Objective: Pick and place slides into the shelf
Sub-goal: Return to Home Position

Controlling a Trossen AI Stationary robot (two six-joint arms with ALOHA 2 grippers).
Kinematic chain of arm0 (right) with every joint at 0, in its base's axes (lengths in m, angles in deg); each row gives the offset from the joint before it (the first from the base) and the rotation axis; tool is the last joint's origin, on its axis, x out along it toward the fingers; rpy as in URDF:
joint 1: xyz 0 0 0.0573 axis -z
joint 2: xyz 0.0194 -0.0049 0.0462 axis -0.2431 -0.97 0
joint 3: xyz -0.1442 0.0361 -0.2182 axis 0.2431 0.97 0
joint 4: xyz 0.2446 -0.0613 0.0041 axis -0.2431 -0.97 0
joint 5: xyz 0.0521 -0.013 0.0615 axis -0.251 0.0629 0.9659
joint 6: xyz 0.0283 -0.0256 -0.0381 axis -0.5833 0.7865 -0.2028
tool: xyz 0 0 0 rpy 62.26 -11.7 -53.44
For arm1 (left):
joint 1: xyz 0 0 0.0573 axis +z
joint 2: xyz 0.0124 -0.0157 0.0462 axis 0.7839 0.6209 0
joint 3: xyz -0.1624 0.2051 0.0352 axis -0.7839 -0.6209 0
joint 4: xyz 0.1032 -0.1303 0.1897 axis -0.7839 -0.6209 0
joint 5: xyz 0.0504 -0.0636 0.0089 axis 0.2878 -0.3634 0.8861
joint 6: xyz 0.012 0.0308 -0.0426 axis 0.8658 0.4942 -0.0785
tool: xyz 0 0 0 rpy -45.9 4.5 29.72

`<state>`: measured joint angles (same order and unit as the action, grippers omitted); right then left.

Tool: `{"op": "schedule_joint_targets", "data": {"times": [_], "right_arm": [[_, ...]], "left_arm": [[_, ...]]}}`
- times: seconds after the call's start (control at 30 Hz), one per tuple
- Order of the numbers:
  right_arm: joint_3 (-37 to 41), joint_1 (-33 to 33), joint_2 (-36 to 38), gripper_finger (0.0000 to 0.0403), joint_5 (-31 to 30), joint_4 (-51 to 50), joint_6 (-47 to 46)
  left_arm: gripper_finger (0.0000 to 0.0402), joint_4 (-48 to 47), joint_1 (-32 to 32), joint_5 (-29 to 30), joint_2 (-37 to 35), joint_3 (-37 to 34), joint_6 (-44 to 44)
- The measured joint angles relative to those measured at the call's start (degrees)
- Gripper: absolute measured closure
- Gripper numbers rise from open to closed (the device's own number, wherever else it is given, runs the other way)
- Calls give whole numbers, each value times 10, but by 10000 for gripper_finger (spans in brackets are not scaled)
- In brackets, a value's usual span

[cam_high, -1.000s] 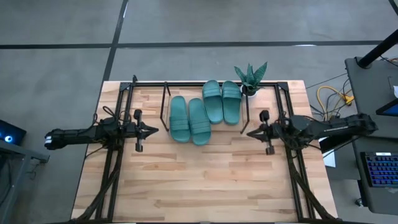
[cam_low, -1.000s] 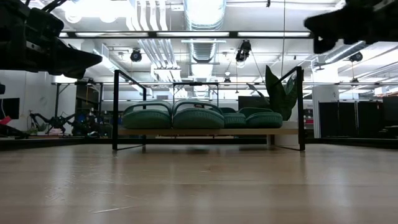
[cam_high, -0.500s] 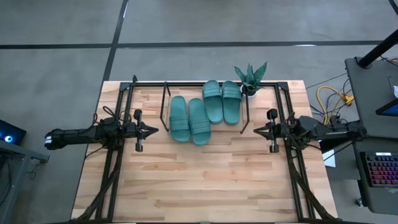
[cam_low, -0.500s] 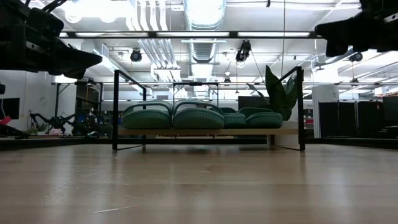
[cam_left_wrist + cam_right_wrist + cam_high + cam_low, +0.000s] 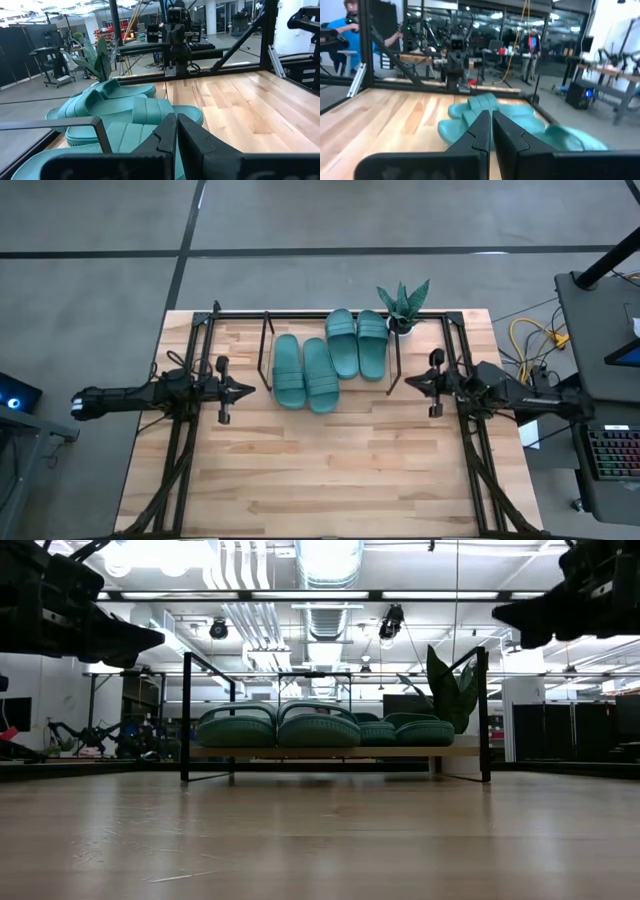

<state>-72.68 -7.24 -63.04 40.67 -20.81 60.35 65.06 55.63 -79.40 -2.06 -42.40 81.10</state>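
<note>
Four teal slides lie soles down, side by side, on the shelf (image 5: 266, 350) at the table's far middle. The left pair (image 5: 305, 374) sits nearer the near edge than the right pair (image 5: 357, 344). In the low view they stand in a row (image 5: 318, 728) on the shelf's light board (image 5: 330, 751). My left gripper (image 5: 245, 388) (image 5: 176, 120) hovers shut to the left of the shelf, pointing at it. My right gripper (image 5: 408, 385) (image 5: 490, 116) hovers shut to its right, facing the slides (image 5: 485, 112). Both are well above the table.
A spiky potted plant (image 5: 403, 305) stands at the shelf's far right corner. The black frame (image 5: 190, 430) runs along both sides of the table. Bare wood (image 5: 320, 470) spreads over the near half. People sit in the room beyond (image 5: 350, 20).
My right gripper has drawn back a little toward the table's right edge, shifted slightly toward the far edge and dropped a bit, still shut. Its arm has swung behind it. The slides and my left arm have kept still.
</note>
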Motion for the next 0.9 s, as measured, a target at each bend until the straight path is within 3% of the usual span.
{"op": "schedule_joint_targets", "data": {"times": [0.4,0.6,0.9], "right_arm": [[20,7,1,394,14,-2,-26],[22,7,1,394,68,-31,-30],[36,7,-4,394,67,-52,-30]], "left_arm": [[402,0,0,0,0,0,0],[402,0,0,0,0,0,0],[402,0,0,0,0,0,0]]}}
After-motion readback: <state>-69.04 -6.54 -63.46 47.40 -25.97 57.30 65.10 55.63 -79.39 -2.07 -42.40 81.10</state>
